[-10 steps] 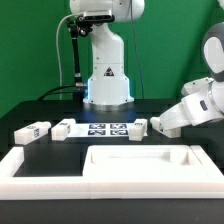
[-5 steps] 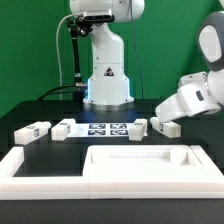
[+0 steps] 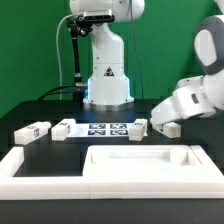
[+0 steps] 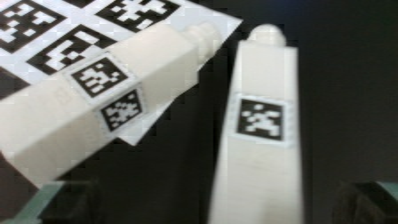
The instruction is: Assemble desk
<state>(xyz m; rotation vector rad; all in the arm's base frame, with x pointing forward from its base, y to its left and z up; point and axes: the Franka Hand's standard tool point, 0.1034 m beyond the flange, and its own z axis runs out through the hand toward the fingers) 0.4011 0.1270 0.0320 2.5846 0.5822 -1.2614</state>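
Near the tabletop's edge closest to the exterior camera, desk panel (image 3: 145,168): lies flat with its raised rim up. Nothing stands in it or is fixed to it, as far as can be seen.
Leg row: four short square posts lie loose on their sides in a line behind the panel, across the middle of the tabletop. None is joined to the panel.
First leg (image 3: 33,131) and second leg (image 3: 63,128): toward the tabletop's edge on the exterior view's left, near each other and well apart from the arm.
Third leg (image 3: 139,127): just beside the marker board. In the wrist view it lies slanted, one end close to the fourth leg; they do not touch.
Fourth leg (image 4: 260,130): last in the row toward the exterior view's right, directly under the wrist camera.
Gripper (image 4: 221,203): jaws spread wide, with a fingertip (image 4: 68,200) on each side of the fourth leg. It is clear of the leg and holds nothing.
Marker board (image 3: 105,128): flat on the tabletop between the second and third legs.
Border rail (image 3: 40,160): runs along the near edge and corner, with the panel set against it.
Done so far: by the look of it, nothing is assembled yet.
Left to do: all four legs must be picked up and fixed to the panel's corners. The fourth leg seems to be first in line.
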